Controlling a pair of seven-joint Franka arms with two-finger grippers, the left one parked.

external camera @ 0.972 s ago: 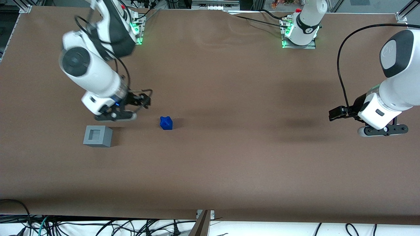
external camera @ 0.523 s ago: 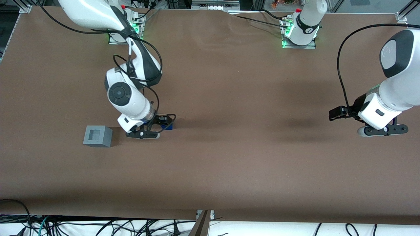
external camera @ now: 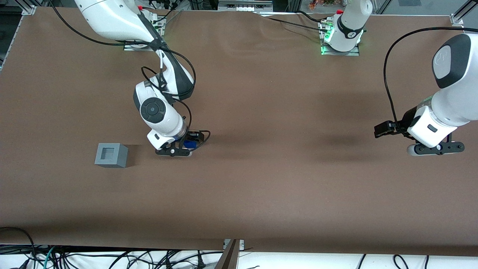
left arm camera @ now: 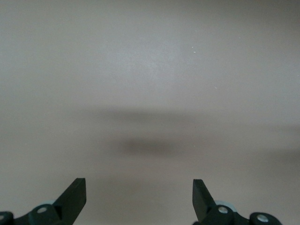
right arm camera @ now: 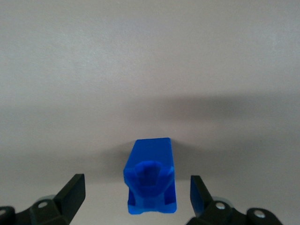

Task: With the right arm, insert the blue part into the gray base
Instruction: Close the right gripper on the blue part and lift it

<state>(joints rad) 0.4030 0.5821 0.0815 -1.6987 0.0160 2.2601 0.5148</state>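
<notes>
The blue part (right arm camera: 151, 178) lies on the brown table between my right gripper's open fingers (right arm camera: 72, 194), with a gap on each side. In the front view the right gripper (external camera: 183, 147) hangs low over the blue part (external camera: 189, 143), which peeks out from under the wrist. The gray base (external camera: 111, 155) stands on the table beside the gripper, farther toward the working arm's end, its square recess facing up.
The brown table (external camera: 261, 179) spreads wide around both blocks. The right arm's base mount (external camera: 143, 30) is farther from the front camera. The table's front edge with cables (external camera: 149, 257) is nearest the camera.
The right arm has swung from beside the gray base toward the parked arm's end and come down over the blue part, which now sits between its fingers. The blocks have not moved.
</notes>
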